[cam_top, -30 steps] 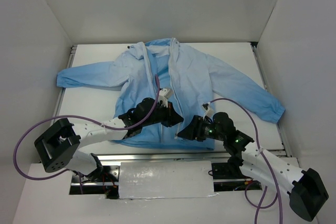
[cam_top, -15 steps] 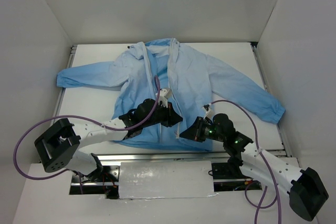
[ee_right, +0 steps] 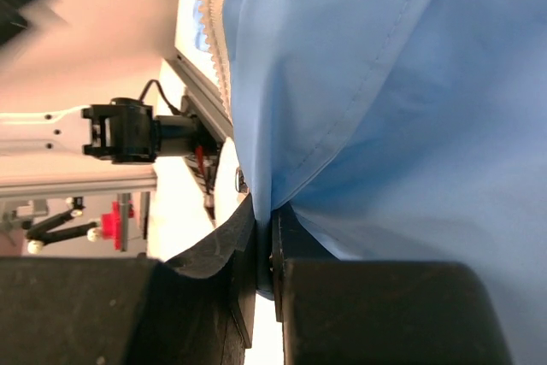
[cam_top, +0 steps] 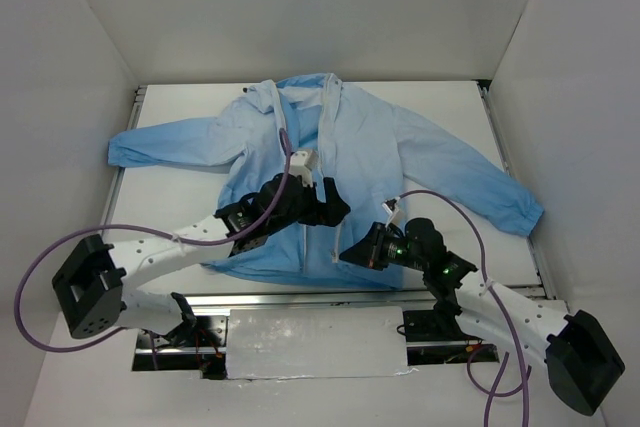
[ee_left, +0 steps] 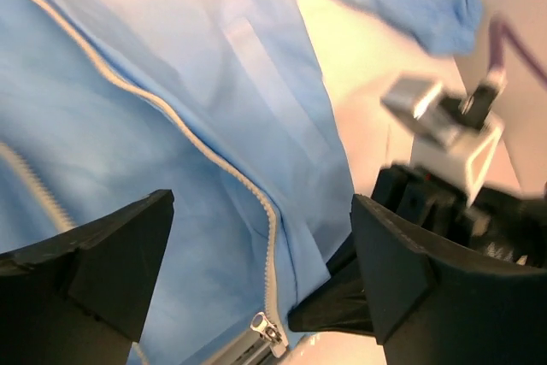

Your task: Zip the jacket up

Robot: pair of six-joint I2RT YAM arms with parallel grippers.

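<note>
Down low, right pincer (ee_right: 264, 241) clamps tight on the jacket (ee_right: 385, 83).

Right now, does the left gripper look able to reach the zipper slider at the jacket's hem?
Probably yes. The left gripper is open over the zipper slider with nothing between them, though the right gripper, pinching the hem of the jacket beside it, may crowd the approach.

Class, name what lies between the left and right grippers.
Only the jacket, blue fabric and zipper slider, separates left gripper from right gripper; the left wrist view shows it.
</note>
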